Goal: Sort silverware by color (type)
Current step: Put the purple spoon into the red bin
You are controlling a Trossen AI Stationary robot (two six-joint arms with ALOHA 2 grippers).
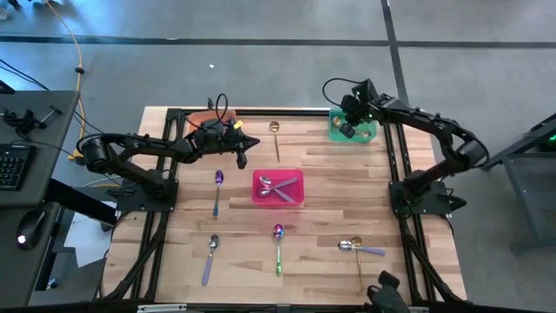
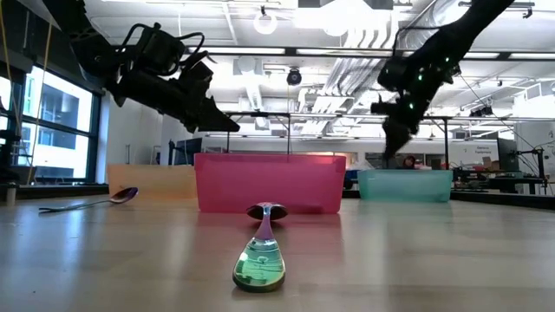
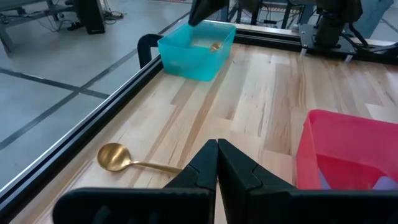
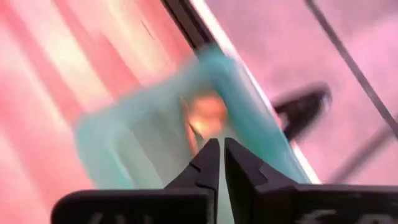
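Observation:
My left gripper [image 1: 242, 153] is shut and raised over the table between the orange bin [image 1: 207, 116] and the pink bin [image 1: 278, 188]. In its wrist view the shut fingertips [image 3: 217, 154] are near a gold spoon [image 3: 119, 159] lying flat on the wood. My right gripper [image 1: 347, 129] is shut above the green bin [image 1: 365, 132], which holds a gold spoon [image 3: 214, 45]. Silver spoons [image 1: 280, 186] lie in the pink bin. Loose spoons rest flat on the table: purple [image 1: 217, 186], lilac-handled [image 1: 210, 254], iridescent with a green handle [image 1: 278, 245], and a gold and lilac pair [image 1: 357, 249].
A black frame rail [image 1: 261, 112] runs along the table's far edge behind the bins. Bare wood lies between the pink bin and the green bin [image 3: 196, 50]. In the low view the iridescent spoon [image 2: 260, 260] is nearest, and another spoon [image 2: 87, 203] lies to the left.

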